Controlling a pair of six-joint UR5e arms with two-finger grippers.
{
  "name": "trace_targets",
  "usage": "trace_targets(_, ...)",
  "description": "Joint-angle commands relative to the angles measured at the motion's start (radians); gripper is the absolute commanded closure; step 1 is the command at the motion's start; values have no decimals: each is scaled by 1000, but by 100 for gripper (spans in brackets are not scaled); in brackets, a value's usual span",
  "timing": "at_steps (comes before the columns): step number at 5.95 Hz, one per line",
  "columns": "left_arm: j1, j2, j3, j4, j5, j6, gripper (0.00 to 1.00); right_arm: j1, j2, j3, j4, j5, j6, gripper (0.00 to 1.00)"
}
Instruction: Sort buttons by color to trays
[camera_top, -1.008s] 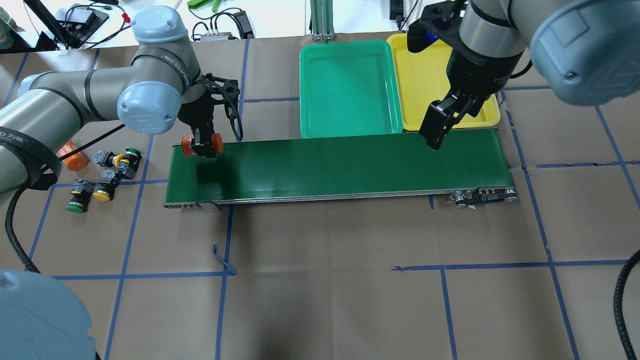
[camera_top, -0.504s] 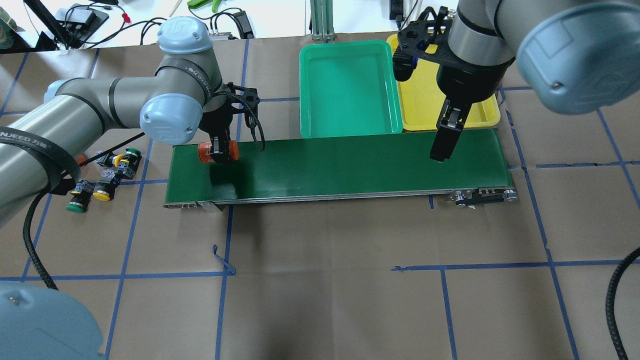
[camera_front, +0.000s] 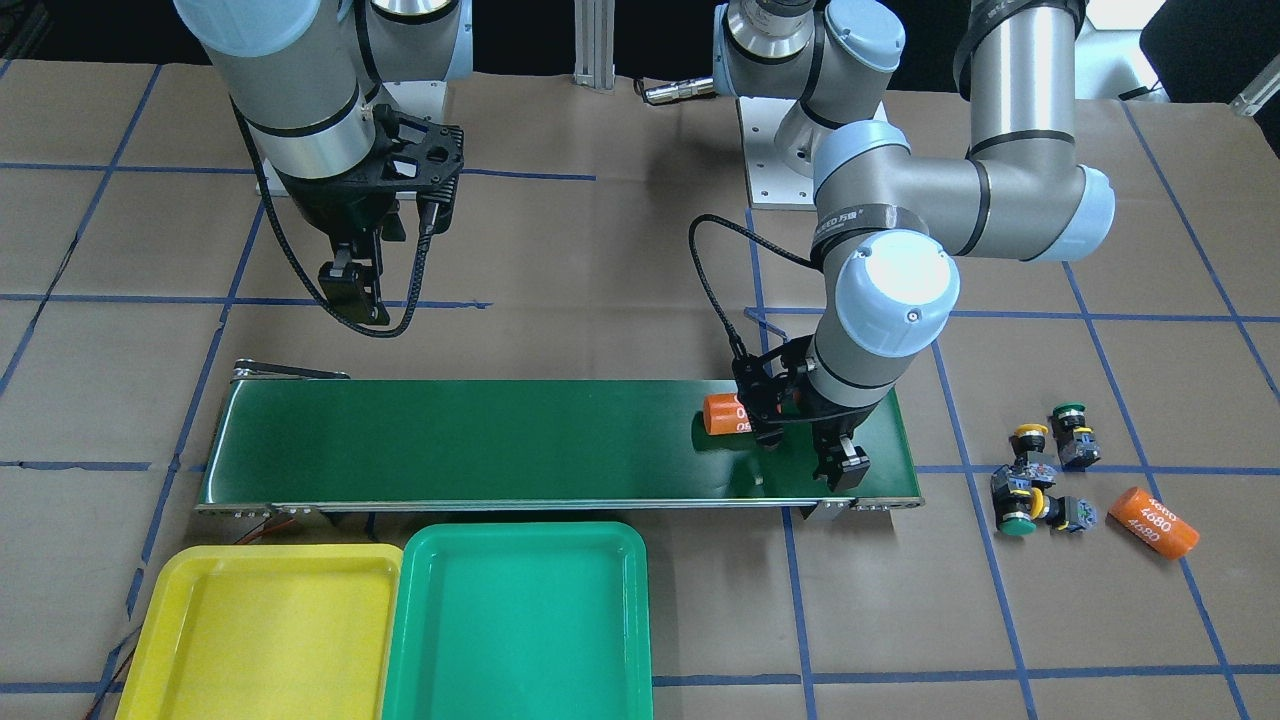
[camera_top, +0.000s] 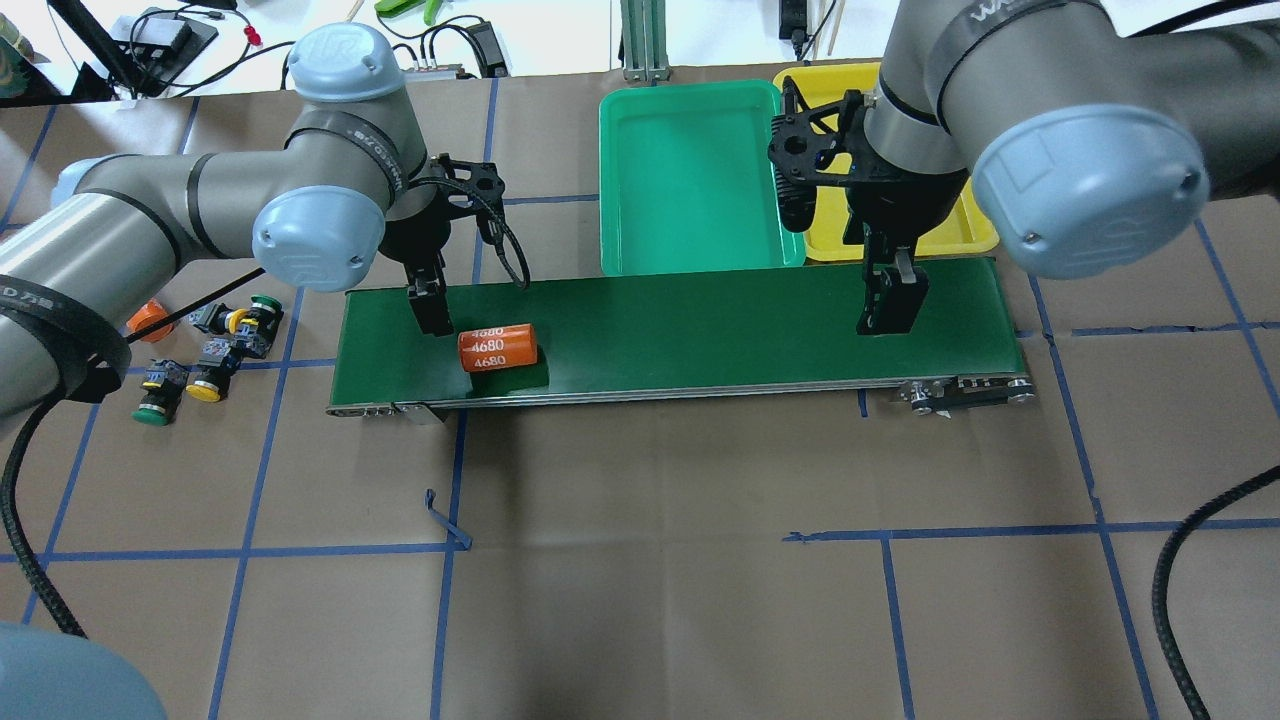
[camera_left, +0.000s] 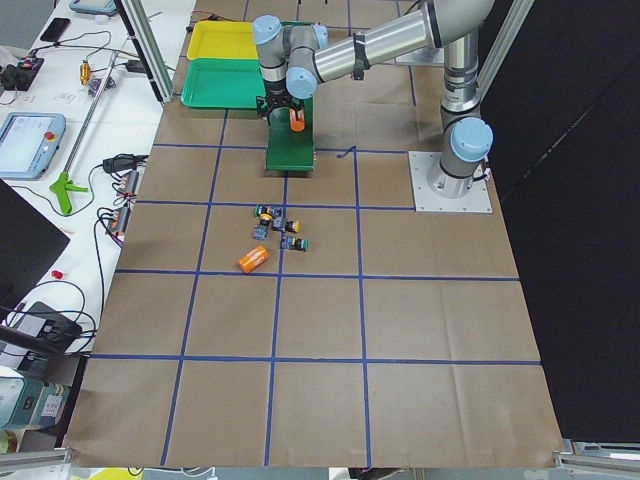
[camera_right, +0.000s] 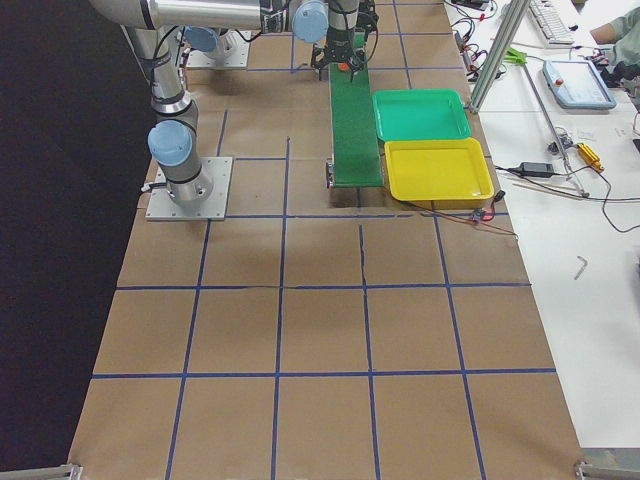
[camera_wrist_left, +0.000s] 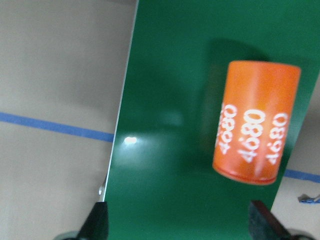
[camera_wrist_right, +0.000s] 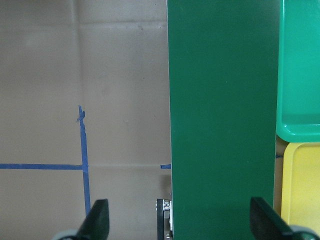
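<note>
Your left claw (camera_front: 805, 452) points down over the belt (camera_top: 700, 330), apart, having just released the cylinder (camera_top: 497, 347); your right claw (camera_wrist_right: 179, 225) is apart too.

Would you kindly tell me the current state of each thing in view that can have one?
left tool, open, empty, over the conveyor belt.
right tool, open, empty, over the belt.
orange cylinder, lying on its side on the belt, ungripped.
second orange cylinder, lying on the table.
buttons, all four on the table, unsorted.
green tray, empty.
yellow tray, empty.
</note>
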Motion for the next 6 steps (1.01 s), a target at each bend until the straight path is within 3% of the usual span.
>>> trace_targets(1, 167, -2, 8, 21, -21, -51, 2, 7, 2, 15, -31, 63, -10, 0)
trace_targets(2, 227, 2, 4, 22, -65, -53, 2, 7, 2, 15, -37, 76, -10, 0)
trace_targets(4, 393, -42, 11, 62, -69, -42, 2, 7, 2, 18, -86, 108, -2, 0)
trace_targets(6, 486, -97, 77, 50, -70, 286, 2, 6, -6, 20, -88, 90, 12, 0)
